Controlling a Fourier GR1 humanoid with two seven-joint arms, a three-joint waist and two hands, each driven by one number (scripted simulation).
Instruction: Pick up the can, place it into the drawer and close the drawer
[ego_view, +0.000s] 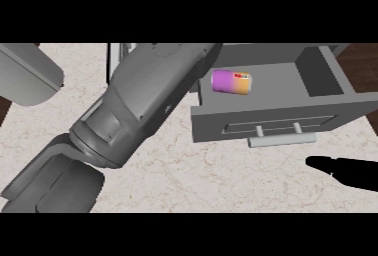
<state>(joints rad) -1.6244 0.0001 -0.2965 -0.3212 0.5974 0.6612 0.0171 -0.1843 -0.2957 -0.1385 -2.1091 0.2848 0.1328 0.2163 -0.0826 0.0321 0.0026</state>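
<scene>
The can (231, 81), purple and orange, lies on its side inside the open grey drawer (325, 75), near the drawer's left wall. The drawer's front panel with its bar handle (282, 140) faces me. My left forearm (140, 105) stretches from the lower left up to the picture's top beside the drawer; its hand is out of sight past the top edge. My right hand (347, 172) shows at the lower right above the counter, below and right of the handle, fingers straight and pointing left, holding nothing.
The marble counter (221, 185) spreads under both arms. A grey rounded object (26, 75) sits at the upper left. Dark wood shows at the far right edge beyond the drawer.
</scene>
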